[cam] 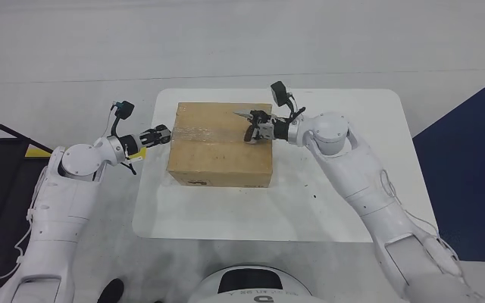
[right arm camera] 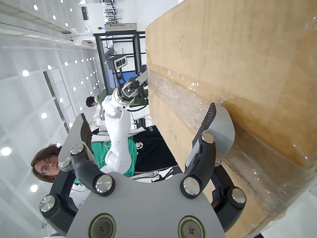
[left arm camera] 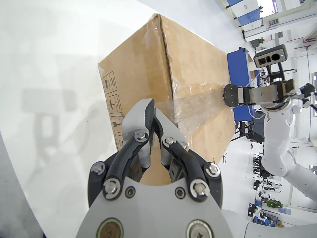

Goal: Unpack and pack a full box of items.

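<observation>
**Tabletop** [cam: 341,204]: white, with rounded corners. It carries the one task thing.

**Left gripper** [cam: 161,136]: at the tabletop's left edge, level with the upper part of the box's left face. Its fingertips [left arm camera: 141,117] are pressed together and sit against that face, just where the tape strip runs down. We cannot tell whether a bit of tape is nipped between them.

**Box** [cam: 220,155]: brown corrugated cardboard with the flaps shut. It stands on the left half of the tabletop, nearer the far edge than the near one.
- We judge the walls stiff and, since the task calls the box full, the whole probably heavy.
- It is too wide for one gripper to span, so we would shift it by pressing on two opposite faces.
- We would open it by the flap edges once the seam is free.

**Tape** [left arm camera: 198,100]: a clear, glossy, wrinkled strip along the top seam, turning down over the left face.
- We judge it thin and slick, apt to tear or slip.
- The best hold looks to be at an end, where it folds over the box's edge.

**Right gripper** [cam: 248,127]: over the right part of the box's top. Its fingers [right arm camera: 220,125] are spread wide, one lying on the tape and the other off the surface. It holds nothing.
</observation>
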You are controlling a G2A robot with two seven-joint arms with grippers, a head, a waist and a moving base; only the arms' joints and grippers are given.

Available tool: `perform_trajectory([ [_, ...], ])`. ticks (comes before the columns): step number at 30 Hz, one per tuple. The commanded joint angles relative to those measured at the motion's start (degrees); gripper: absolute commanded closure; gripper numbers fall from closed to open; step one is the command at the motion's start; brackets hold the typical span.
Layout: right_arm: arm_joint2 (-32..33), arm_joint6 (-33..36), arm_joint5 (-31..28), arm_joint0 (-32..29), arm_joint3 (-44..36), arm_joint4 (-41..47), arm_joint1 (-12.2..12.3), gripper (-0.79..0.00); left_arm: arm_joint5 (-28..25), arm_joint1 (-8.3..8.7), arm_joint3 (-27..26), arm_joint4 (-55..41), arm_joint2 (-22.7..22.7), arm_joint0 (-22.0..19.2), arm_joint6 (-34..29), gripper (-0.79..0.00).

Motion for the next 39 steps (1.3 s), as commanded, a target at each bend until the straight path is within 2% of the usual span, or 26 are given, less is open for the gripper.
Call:
perform_trajectory([
  [1, -1.5, -0.2, 0.6, 0.4, -0.3, -0.5, -0.3, -0.785, 0.0, 0.00, 0.0, 0.0, 0.0, 0.0, 0.0, 0.000],
  [8, -10.7, -5.1, 4.3, 7.4, 3.9, -0.5, -4.0, -0.785, 0.0, 0.00, 0.0, 0.0, 0.0, 0.0, 0.0, 0.000],
  [20, -19.9, -12.3, 8.9, 15.6, 13.5, 6.3, -11.0, -0.785, 0.0, 0.00, 0.0, 0.0, 0.0, 0.0, 0.0, 0.000],
  [31, -26.2, -15.4, 5.5, 20.6, 21.1, 9.8, -17.9, -0.785, 0.0, 0.00, 0.0, 0.0, 0.0, 0.0, 0.0, 0.000],
  [39, -28.8, -15.3, 3.7, 23.5, 29.7, 13.2, -23.0, -0.785, 0.0, 0.00, 0.0, 0.0, 0.0, 0.0, 0.0, 0.000],
])
